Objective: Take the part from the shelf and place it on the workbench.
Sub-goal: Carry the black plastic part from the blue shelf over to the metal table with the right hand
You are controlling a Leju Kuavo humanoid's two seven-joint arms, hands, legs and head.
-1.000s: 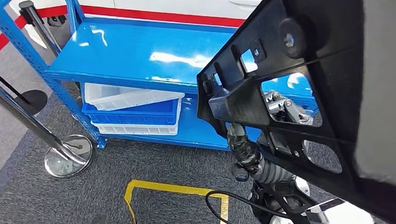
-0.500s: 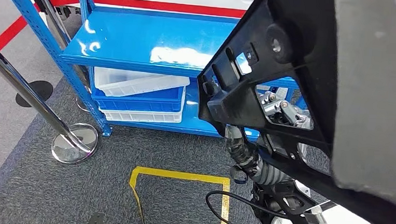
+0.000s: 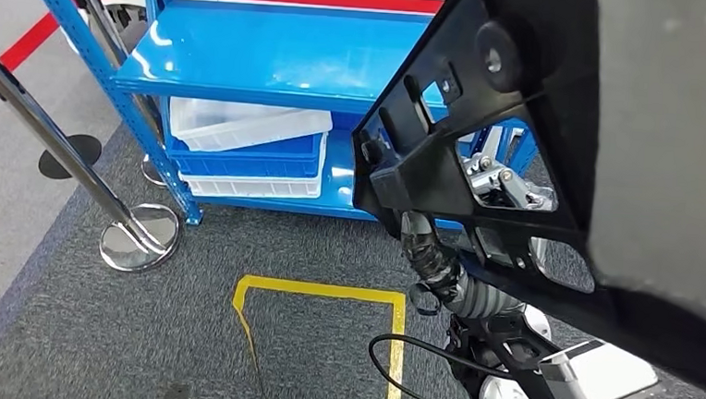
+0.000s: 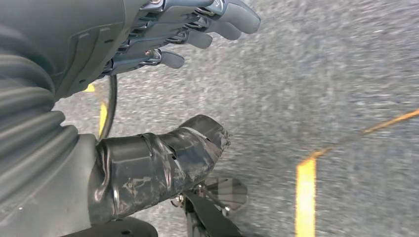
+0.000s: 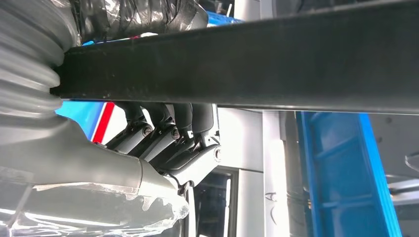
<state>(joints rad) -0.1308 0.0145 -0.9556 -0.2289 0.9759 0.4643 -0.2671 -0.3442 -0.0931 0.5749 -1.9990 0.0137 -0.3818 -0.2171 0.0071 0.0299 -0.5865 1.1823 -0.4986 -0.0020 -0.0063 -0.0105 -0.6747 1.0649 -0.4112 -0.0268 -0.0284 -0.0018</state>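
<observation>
The right hand (image 5: 168,138) grips the black part (image 3: 557,129); the left hand (image 4: 163,34) hangs open, holding nothing. Turning, the part could clip the blue shelf (image 3: 274,65).

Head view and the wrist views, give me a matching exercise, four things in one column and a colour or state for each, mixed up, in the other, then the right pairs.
Things:
1. shelf
2. black part
3. left hand
4. floor marking

Colour or state:
A. holds nothing, hangs over the grey carpet
B. yellow outline on the carpet
C. blue, with white and blue bins on its lower level
D. gripped by the right hand, lifted close to the head camera

Pairs: 1-C, 2-D, 3-A, 4-B
</observation>
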